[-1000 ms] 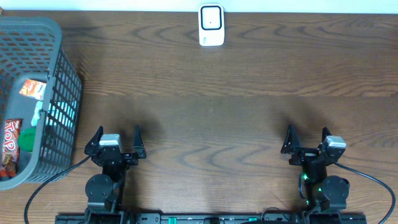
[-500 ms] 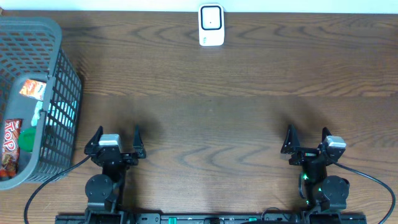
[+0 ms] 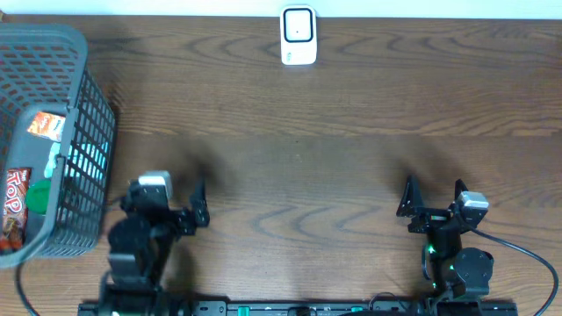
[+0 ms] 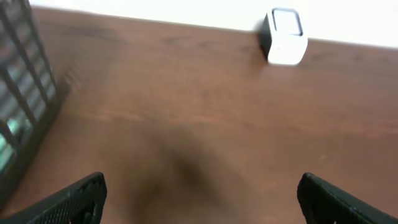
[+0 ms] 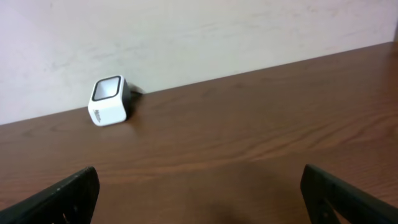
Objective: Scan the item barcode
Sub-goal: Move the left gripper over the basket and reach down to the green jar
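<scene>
Left gripper (image 3: 167, 206) and right gripper (image 3: 433, 200): jaws spread wide, nothing held. Items sit in the basket (image 3: 88, 167), at the left edge of the overhead view.

Recommendation: bring the left arm down inside the rim and pinch across the short width of 1 packet.

Red packet (image 3: 13, 197): lies flat, long axis top-to-bottom of the frame. No barcode is visible.

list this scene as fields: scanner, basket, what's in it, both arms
scanner: white, at the far edge of the table, centre
basket: grey mesh, far left
basket contents: red Top snack pack, orange packet, green item
left arm: beside the basket, jaws open, empty
right arm: near edge, right side, jaws open, empty
scan: not yet begun, no item out of the basket
</scene>
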